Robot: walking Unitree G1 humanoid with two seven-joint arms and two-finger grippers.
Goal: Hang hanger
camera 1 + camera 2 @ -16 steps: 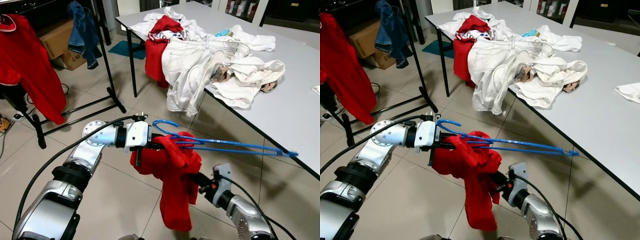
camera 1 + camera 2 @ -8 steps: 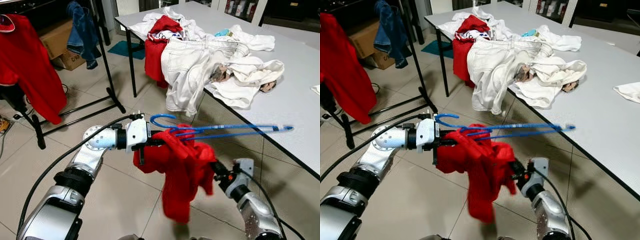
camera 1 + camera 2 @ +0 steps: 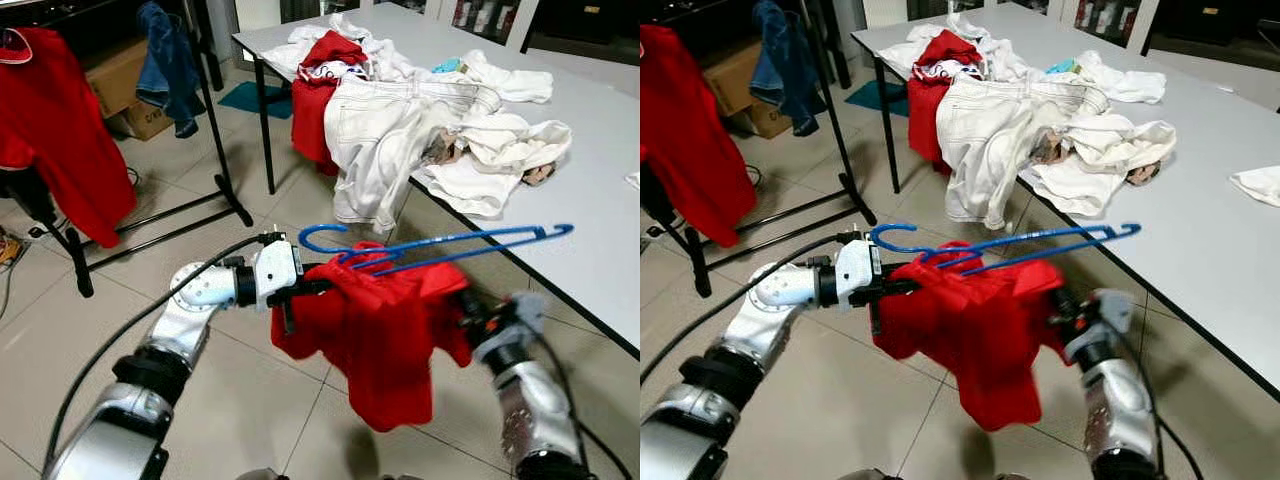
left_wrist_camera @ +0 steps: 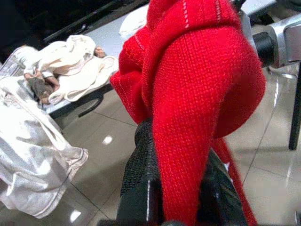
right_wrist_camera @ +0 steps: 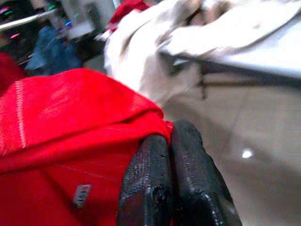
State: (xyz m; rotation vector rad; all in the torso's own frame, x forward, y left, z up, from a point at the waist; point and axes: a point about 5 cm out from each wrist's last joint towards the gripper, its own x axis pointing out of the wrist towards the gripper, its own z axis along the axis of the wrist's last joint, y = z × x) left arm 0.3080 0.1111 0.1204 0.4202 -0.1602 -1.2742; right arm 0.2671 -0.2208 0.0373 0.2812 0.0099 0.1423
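The right gripper (image 5: 170,181) has swung outward, spreading the red garment (image 3: 385,330) below the blue hanger (image 3: 440,245). Both it and the left gripper (image 4: 176,183) stay clamped on cloth. The hanger, lifted level beside the tabletop (image 3: 590,230), awaits threading.

Both silver arms were stretched forward, the left gripper (image 3: 300,288) with its black fingers (image 4: 141,174) closed on the red sweater (image 3: 385,330) and the right gripper (image 3: 468,312) pinching its other side with fingers (image 5: 162,181) pressed together.
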